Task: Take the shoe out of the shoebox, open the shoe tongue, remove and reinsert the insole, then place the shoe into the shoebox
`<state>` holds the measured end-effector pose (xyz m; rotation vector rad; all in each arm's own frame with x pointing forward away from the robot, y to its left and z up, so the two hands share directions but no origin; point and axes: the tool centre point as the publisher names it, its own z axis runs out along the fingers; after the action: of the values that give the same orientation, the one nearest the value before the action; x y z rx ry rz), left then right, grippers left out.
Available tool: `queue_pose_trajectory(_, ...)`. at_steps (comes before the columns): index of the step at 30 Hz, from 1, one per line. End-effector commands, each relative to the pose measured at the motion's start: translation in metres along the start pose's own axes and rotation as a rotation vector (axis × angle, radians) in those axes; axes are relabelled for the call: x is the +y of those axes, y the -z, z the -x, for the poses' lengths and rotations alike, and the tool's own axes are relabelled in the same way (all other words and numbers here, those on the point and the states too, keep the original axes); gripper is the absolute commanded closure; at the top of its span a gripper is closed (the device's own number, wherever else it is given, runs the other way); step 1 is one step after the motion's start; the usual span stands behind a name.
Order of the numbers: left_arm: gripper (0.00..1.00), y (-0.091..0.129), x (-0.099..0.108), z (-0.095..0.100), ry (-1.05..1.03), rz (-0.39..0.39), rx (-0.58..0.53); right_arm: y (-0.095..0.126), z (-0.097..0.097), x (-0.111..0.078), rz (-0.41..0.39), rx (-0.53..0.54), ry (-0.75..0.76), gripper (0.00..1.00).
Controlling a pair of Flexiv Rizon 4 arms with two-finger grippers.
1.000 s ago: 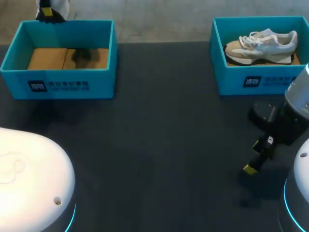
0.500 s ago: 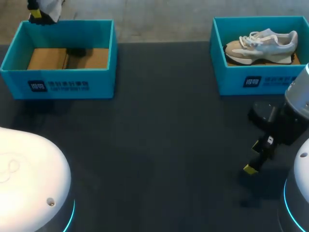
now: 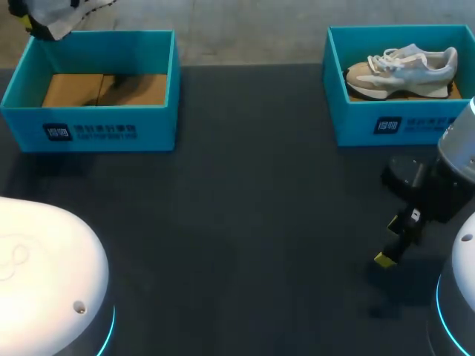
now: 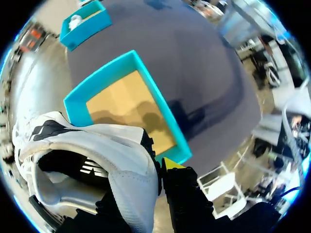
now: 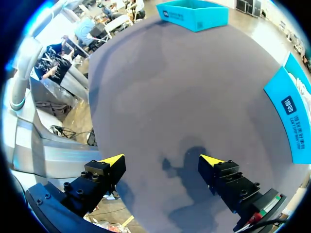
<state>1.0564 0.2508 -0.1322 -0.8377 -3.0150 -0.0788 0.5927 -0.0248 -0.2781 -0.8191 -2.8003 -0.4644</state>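
Observation:
A white shoe (image 3: 56, 13) with black marks hangs above the far left corner of the left teal shoebox (image 3: 93, 132), held by my left gripper (image 3: 30, 22). In the left wrist view the gripper (image 4: 156, 167) is shut on the shoe (image 4: 97, 145) at its collar; one yellow tip shows, the other is hidden behind the shoe. The shoebox (image 4: 80, 94) below shows only its bare cardboard floor. My right gripper (image 3: 395, 239) hangs open over the table near the front right, and its fingers (image 5: 162, 160) hold nothing.
A second teal shoebox (image 3: 393, 122) at the back right holds a white and beige sneaker (image 3: 401, 70); its wall (image 5: 294, 114) lies well behind my right gripper. The dark table (image 3: 260, 208) stretches between the two boxes.
My left gripper has carried the white shoe leftward and farther out past the left box's back corner. The right arm has kept still.

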Motion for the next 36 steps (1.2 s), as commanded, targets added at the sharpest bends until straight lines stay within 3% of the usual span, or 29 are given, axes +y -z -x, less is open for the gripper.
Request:
queue_pose_trajectory(1,1.0,0.001,0.009,-0.011,-0.163,0.03,-0.018,-0.001,-0.001,-0.001,0.001,-0.002,0.001,0.0)
queue_pose_trajectory(5,1.0,-0.001,0.017,-0.014,-0.274,0.058,0.012,-0.001,-0.001,-0.001,0.001,-0.002,0.001,0.0)
queue_pose_trajectory(21,1.0,-0.001,0.017,-0.014,-0.274,0.058,0.012,-0.001,-0.001,-0.001,0.001,-0.002,0.001,0.0)
queue_pose_trajectory(23,1.0,-0.004,0.023,-0.011,-0.364,0.141,-0.011,-0.001,-0.001,-0.001,0.001,-0.002,0.001,0.0)
queue_pose_trajectory(28,1.0,-0.009,0.047,-0.001,-0.591,0.24,-0.053,-0.001,-0.001,-0.001,0.001,-0.002,0.001,0.0)
queue_pose_trajectory(31,1.0,-0.015,0.052,0.0,-0.701,0.244,-0.082,-0.001,-0.001,-0.001,0.001,-0.002,0.001,0.0)
queue_pose_trajectory(36,1.0,-0.027,0.056,0.0,-0.807,0.173,-0.106,-0.001,-0.001,-0.001,0.001,-0.002,0.001,0.0)
